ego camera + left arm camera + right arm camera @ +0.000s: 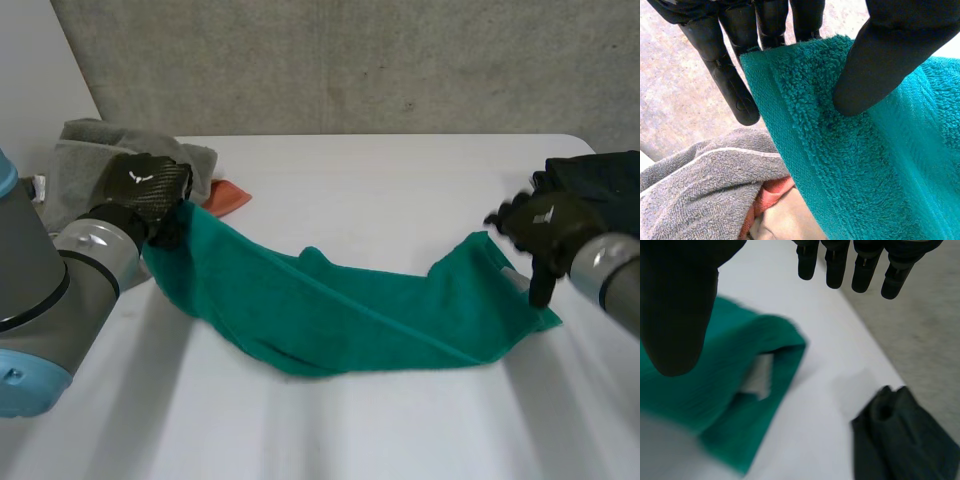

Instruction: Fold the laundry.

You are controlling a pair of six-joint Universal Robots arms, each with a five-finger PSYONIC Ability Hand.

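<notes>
Towel: teal towel (pixel 340 310) stretched across the counter (pixel 400 180).
Left hand (pixel 880 65): thumb and fingers pinch one corner.
Right hand (pixel 548 225): fingers spread, empty, at the other end.
Next: I should pinch that corner squarely.

The left hand (pixel 150 185) is black, and its back bears a fine woven pattern and a small white mark. The right hand (pixel 545 225) is black too, with a white mark on its back. The fingers (pixel 735 85) are slim, smooth and round-tipped; the thumb (pixel 880 55) is broad and matte. The left arm (pixel 30 290) is a thick grey cylinder with a light-blue cap (pixel 20 380). The right arm (pixel 612 275) is silvery grey.
</notes>
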